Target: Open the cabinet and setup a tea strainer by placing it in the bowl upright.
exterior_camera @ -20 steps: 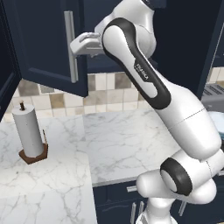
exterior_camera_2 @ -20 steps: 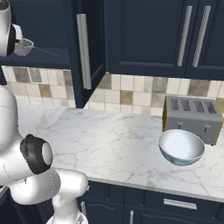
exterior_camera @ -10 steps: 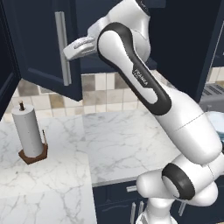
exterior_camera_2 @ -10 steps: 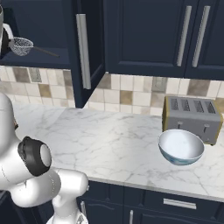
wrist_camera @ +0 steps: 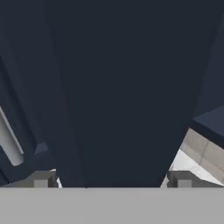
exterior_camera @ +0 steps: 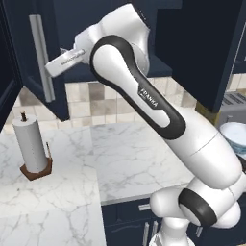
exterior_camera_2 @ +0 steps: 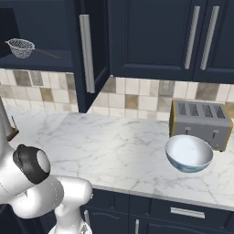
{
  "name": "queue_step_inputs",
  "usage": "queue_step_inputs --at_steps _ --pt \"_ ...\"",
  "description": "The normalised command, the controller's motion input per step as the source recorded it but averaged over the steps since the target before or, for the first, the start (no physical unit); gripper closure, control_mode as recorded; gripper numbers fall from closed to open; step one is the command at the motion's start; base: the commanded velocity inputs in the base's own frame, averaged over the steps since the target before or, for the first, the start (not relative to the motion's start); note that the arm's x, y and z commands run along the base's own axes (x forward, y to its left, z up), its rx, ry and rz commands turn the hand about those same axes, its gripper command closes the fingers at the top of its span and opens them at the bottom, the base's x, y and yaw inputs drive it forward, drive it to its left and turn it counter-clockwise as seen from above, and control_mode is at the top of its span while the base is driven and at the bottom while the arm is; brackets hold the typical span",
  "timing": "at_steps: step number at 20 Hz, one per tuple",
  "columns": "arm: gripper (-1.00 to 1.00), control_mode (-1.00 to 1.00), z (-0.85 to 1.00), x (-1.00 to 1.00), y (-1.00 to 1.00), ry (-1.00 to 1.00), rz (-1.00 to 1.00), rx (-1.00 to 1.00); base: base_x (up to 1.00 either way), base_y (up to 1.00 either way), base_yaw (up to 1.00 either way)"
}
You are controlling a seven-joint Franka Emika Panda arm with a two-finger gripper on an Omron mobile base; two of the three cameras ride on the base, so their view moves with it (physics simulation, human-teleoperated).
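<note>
The navy cabinet (exterior_camera_2: 43, 27) stands open, both doors swung out. My gripper (exterior_camera: 52, 68) is high up against the left door (exterior_camera: 29, 91), just right of its silver bar handle (exterior_camera: 41, 57). In the hand view the gripper (wrist_camera: 111, 180) is open, its fingertips (wrist_camera: 41, 179) wide apart with dark door panel ahead and the bar handle (wrist_camera: 8, 140) at the left. The tea strainer (exterior_camera_2: 22, 48) lies on the cabinet shelf, its thin handle pointing right. The pale bowl (exterior_camera_2: 188, 153) sits empty on the counter in front of the toaster, with its rim (exterior_camera: 235, 137) at the right edge.
A silver toaster (exterior_camera_2: 201, 118) stands against the tiles behind the bowl. A paper towel roll (exterior_camera: 31, 149) on a wooden stand is at the counter's left. The right door (exterior_camera_2: 89, 55) juts out over the counter. Closed cabinet doors (exterior_camera_2: 155, 36) fill the upper right.
The hand has moved left and the left cabinet door has swung further open with it. Strainer, bowl and base have stayed put.
</note>
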Motion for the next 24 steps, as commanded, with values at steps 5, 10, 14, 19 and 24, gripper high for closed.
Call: queue_step_inputs --at_steps 5,10,14,19,24 --pt "-1.00 -1.00 0.01 -0.06 0.70 0.00 0.11 0.00 0.00 0.00 0.00" --pt "-1.00 -1.00 0.05 -0.18 0.50 0.00 0.12 0.00 0.00 0.00 0.00" --pt "-1.00 -1.00 0.33 -0.50 0.04 0.00 0.06 0.00 0.00 0.00 0.00" --pt "-1.00 -1.00 0.49 -0.68 0.00 0.00 0.02 0.00 0.00 0.00 0.00" --pt "-1.00 -1.00 0.04 -0.42 -0.40 0.09 -0.05 0.00 0.00 0.00 0.00"
